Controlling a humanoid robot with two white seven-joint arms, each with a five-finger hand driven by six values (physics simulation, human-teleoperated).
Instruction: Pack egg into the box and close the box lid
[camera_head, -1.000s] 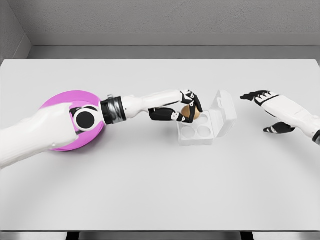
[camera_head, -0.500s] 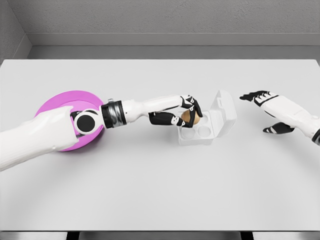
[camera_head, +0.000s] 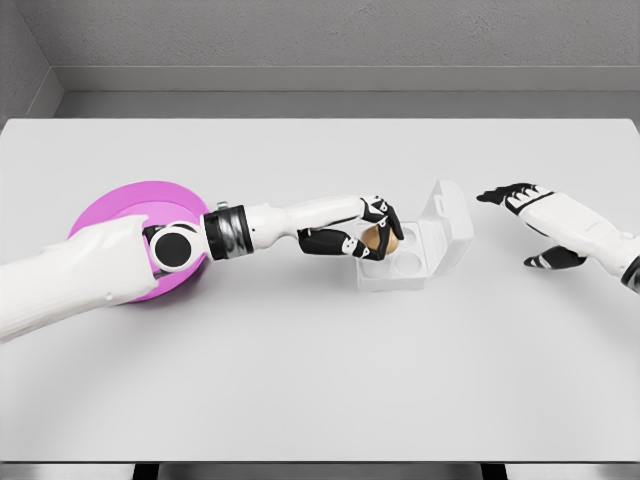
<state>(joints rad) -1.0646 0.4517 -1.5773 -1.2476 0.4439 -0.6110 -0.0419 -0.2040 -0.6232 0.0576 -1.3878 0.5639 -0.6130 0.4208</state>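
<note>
holding a brown egg (camera_head: 381, 238) over the rear-left cup of the open egg box (camera_head: 395, 268), left hand (camera_head: 368, 232) curls around it; fragile, smooth shell needs gentle wrap-around grip. right hand (camera_head: 530, 222) waits, fingers spread.

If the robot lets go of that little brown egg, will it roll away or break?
The small brown egg is rounded, so on the flat grey table it would likely roll. The left hand holds it over the white plastic egg box, whose round cups should probably cradle it. Eggs tend to be fragile, so a gentle release seems wise.
</note>
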